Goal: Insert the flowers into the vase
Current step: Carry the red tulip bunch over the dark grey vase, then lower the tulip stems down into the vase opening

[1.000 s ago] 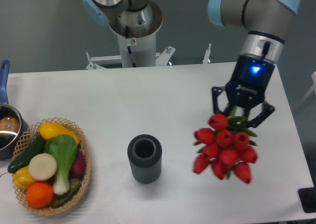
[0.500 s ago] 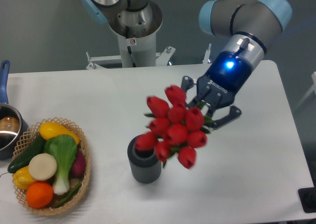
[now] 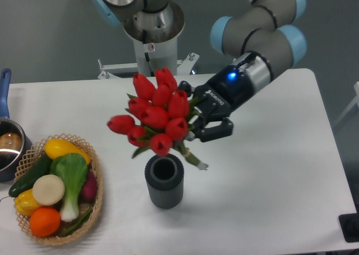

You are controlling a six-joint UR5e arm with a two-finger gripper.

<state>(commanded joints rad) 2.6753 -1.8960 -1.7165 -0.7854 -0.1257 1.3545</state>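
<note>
Flowers (image 3: 154,115) above vase (image 3: 164,180), tilted w/ stem ends down-right of rim, prob. lining up for entry. Gripper (image 3: 197,122) clamped on stems, contact partly hidden.

gripper (image 3: 193,119): tilted sideways, fingers clamped on the bunch
flowers (image 3: 152,115): red tulips held in the air, stems pointing down-right beside the vase mouth
vase (image 3: 164,180): upright on the table (image 3: 269,199)
basket (image 3: 95,171): vegetables, left

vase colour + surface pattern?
The vase is dark grey with fine vertical ribs down its side; clearest in the fixed camera view, the only one.
</note>
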